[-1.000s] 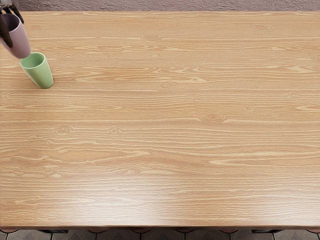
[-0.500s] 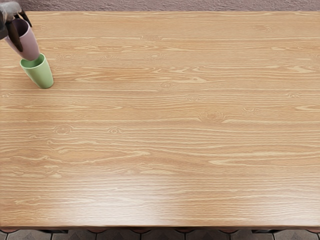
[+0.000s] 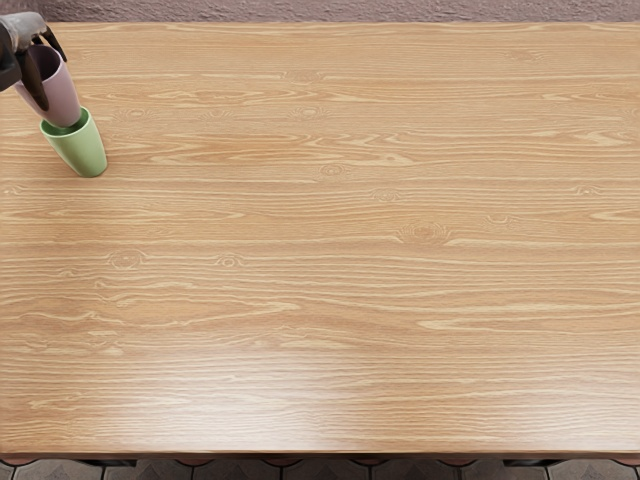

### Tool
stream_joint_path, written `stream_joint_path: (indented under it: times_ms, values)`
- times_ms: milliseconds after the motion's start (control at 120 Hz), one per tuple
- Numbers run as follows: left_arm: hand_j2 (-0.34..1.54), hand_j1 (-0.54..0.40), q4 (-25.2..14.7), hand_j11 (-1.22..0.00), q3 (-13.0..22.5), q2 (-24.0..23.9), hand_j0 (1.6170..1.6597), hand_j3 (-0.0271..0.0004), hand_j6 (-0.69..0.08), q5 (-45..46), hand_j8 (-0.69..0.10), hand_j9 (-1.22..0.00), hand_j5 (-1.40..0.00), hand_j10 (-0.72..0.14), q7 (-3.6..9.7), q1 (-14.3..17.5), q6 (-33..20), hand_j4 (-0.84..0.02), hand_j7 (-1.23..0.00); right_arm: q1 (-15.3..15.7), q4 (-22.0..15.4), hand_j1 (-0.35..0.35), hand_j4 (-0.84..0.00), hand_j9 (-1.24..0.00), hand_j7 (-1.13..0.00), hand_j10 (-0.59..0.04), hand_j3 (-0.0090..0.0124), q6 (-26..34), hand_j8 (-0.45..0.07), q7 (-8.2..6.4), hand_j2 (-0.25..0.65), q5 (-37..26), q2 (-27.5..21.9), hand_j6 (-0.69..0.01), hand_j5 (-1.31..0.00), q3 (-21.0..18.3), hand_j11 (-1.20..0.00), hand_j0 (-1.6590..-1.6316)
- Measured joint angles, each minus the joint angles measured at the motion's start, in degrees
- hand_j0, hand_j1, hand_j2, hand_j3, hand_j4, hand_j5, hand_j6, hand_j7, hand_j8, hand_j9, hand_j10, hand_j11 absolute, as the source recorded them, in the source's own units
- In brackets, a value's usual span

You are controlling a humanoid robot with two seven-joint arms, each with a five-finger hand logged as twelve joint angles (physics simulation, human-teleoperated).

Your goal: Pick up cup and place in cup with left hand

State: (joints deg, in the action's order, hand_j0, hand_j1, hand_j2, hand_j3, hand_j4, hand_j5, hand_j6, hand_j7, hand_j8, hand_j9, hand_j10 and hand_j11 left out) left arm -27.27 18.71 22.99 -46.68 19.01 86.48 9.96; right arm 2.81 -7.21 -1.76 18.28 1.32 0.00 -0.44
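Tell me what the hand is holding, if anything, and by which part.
The left hand holds the pinkish-purple cup by its upper part, near the rim, with a dark finger down its outer side.

Two cups [image 3: 82,152], one hand [image 3: 27,42], one table [image 3: 350,250]

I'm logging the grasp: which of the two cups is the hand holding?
The mauve cup, higher in the picture, with the left hand gripping it near the rim. The green cup stands ungrasped on the table.
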Motion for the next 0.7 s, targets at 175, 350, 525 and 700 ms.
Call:
stream_joint_path:
  times_ms: [175, 350, 525, 700]
  values:
    - [0.11, -0.126, 0.0, -0.61, 0.0, -0.7, 1.6544, 0.0001, -0.318, 0.0, -0.268, -0.6, -0.58, -0.446, -0.02, -0.6, -0.1, -0.456, -0.6, 0.0, 0.0, -0.349, 0.0, 0.0, 0.0, 0.0, 0.0, 0.0, 0.0, 0.0, 0.0, 0.0, 0.0, 0.0, 0.0, 0.0, 0.0, -1.6581]
    - [0.1, -0.12, 0.0, -0.61, 0.0, -0.7, 1.6546, 0.0001, -0.295, 0.1, -0.28, -0.59, -0.58, -0.452, -0.04, -0.8, 0.0, -0.451, -0.6, 0.0, 0.0, -0.349, 0.0, 0.0, 0.0, 0.0, 0.0, 0.0, 0.0, 0.0, 0.0, 0.0, 0.0, -0.001, 0.0, 0.0, 0.0, -1.6581]
    - [0.09, -0.107, 0.0, -0.6, 0.0, -1.1, 1.6549, 0.0001, -0.314, 0.1, -0.294, -0.59, -0.58, -0.453, -0.03, -1.3, 0.1, -0.445, -0.59, 0.0, 0.0, -0.349, 0.0, 0.0, 0.0, 0.0, 0.0, 0.0, 0.0, 0.0, 0.0, 0.0, 0.0, -0.001, 0.0, 0.0, 0.0, -1.6581]
    - [0.07, -0.041, -0.1, -0.49, 0.0, -1.1, 1.6563, 0.0, -0.322, 0.1, -0.299, -0.48, -0.47, -0.383, 0.14, -1.3, 0.1, -0.368, -0.48, 0.0, 0.0, -0.349, 0.0, 0.0, 0.0, 0.0, 0.0, 0.0, 0.0, 0.0, 0.0, 0.0, 0.0, 0.0, 0.0, 0.0, 0.0, -1.6581]
